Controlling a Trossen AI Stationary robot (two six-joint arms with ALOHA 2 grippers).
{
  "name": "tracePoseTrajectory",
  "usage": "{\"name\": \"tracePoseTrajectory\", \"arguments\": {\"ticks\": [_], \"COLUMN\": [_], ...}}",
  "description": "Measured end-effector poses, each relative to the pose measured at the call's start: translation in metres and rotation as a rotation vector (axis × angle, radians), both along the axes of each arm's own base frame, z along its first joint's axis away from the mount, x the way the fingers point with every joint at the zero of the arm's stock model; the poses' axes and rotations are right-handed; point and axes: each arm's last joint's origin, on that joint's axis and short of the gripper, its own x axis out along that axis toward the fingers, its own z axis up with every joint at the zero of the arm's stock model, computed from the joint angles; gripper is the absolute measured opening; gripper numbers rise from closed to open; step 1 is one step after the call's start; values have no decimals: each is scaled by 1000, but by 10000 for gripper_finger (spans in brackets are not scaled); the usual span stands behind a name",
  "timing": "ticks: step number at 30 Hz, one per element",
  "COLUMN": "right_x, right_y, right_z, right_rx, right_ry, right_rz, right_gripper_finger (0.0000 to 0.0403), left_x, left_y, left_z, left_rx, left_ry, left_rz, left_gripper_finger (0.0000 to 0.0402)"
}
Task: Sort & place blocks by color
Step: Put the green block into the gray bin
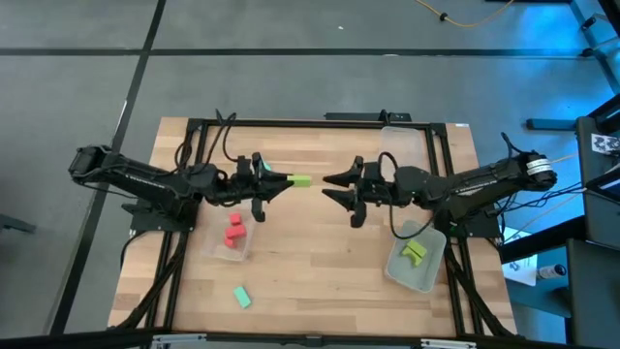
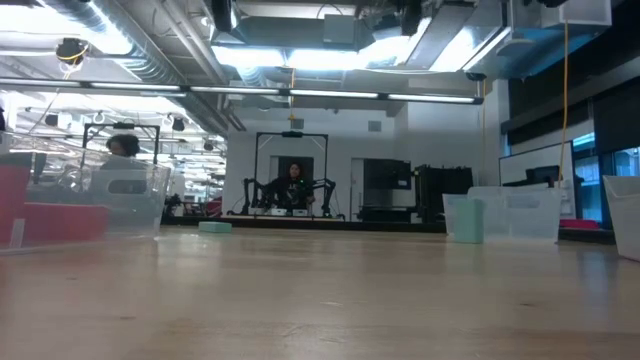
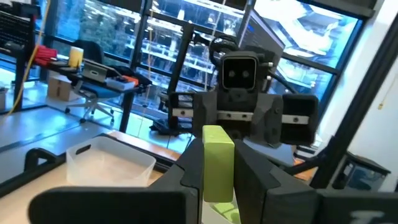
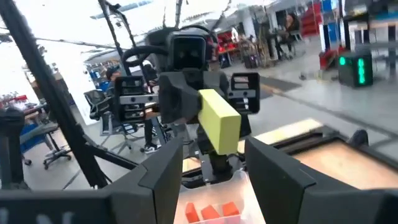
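Observation:
A yellow-green block (image 1: 300,180) hangs above the middle of the table, with my left gripper (image 1: 288,180) shut on it. My right gripper (image 1: 325,187) faces it from the table's right, level and open. Its fingertips stand just short of the block's free end (image 4: 217,121) and touch nothing. Red blocks (image 1: 232,234) lie in a clear tray (image 1: 242,250) at the near left. Yellow-green blocks (image 1: 416,252) lie in a clear tray (image 1: 399,271) at the near right. A mint block (image 1: 241,297) lies flat on the bare table near the front edge. My left gripper pinches the yellow-green block between its two fingers by its two side faces (image 3: 217,177). The fingers lie level and point toward the table's right. The block sticks out past the fingertips (image 1: 302,180) toward the right gripper, clear of the table.
A third clear tray (image 1: 407,145) stands at the far right of the table. A black frame (image 1: 291,123) runs around the wooden top. In the low view the trays (image 2: 500,215) stand at both sides, with open tabletop between them.

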Motion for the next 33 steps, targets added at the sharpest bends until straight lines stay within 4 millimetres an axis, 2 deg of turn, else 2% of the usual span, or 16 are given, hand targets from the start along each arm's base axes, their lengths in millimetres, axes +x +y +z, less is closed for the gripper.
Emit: {"name": "tracePoseTrajectory", "arguments": {"ticks": [4,9,16,23,27,33], "right_x": [5,7,16,27,30,33], "right_y": [-10,-17,-25,-24,-26,-26], "right_z": [0,-1,-9,-18,-17,-23], "right_rx": [85,161,181,174,148,100], "right_ry": [40,48,43,17,-36,-6], "right_rz": [-8,69,95,95,94,79], "right_gripper_finger": [177,177,181,228,256,261], "left_x": [0,1,1,2,2,8], "left_y": [4,9,16,21,21,20], "left_z": [0,0,0,0,-2,-9], "left_rx": [4,9,10,-4,-5,-45], "left_ry": [4,4,2,-1,17,44], "left_rz": [15,11,19,-23,-31,-51], "left_gripper_finger": [45,45,45,45,45,45]}}
